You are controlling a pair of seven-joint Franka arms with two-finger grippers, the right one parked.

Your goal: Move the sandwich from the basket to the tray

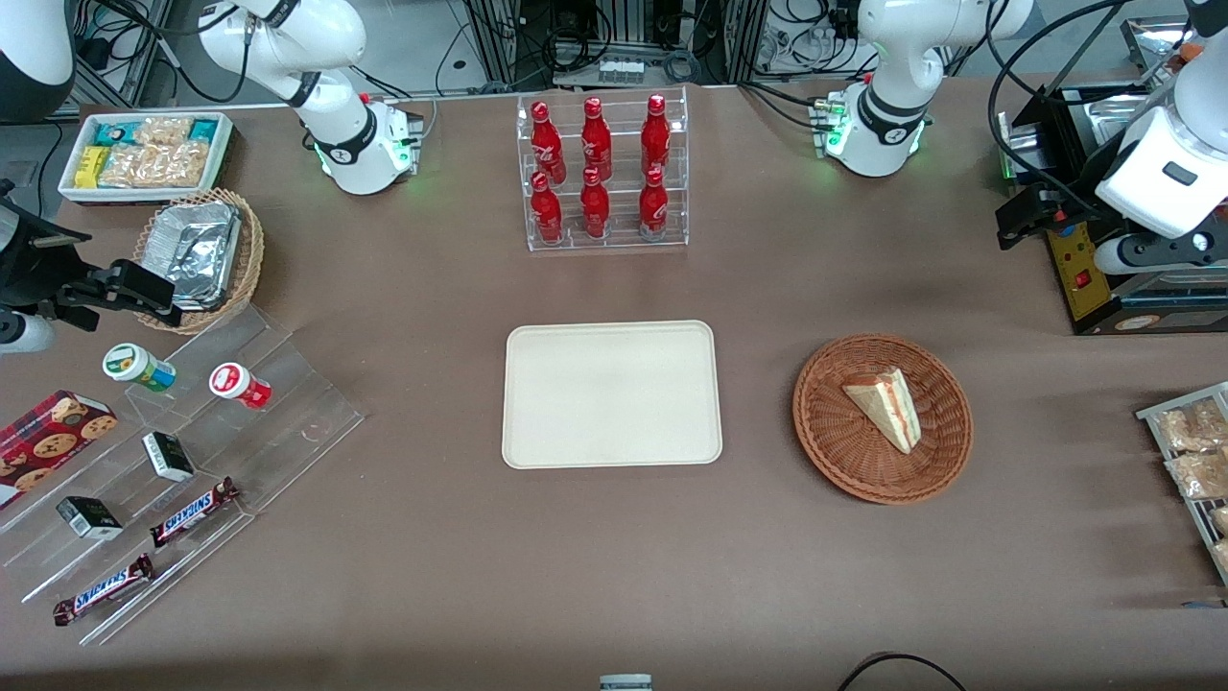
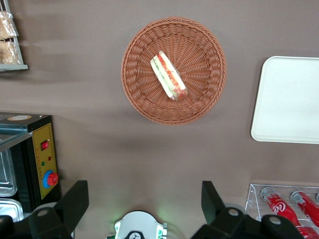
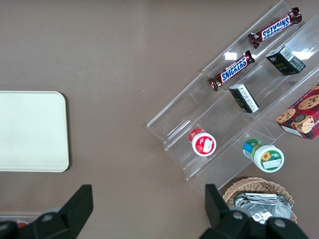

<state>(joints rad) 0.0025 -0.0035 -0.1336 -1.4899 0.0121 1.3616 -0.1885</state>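
While the sandwich (image 2: 168, 75) lies in the basket (image 2: 204, 47), the end effector (image 2: 144, 199) hangs well above, wide open, empty.

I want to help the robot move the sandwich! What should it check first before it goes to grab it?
1. Sandwich lies in the basket: ok.
2. Nothing on top of the sandwich: ok.
3. Tray bare, with room for it: ok.
4. Gripper open, fingers spread wide: ok.
5. Gripper above the table, apart from the basket, not yet over the sandwich: not ok.
6. How firm the sandwich is: cannot tell.
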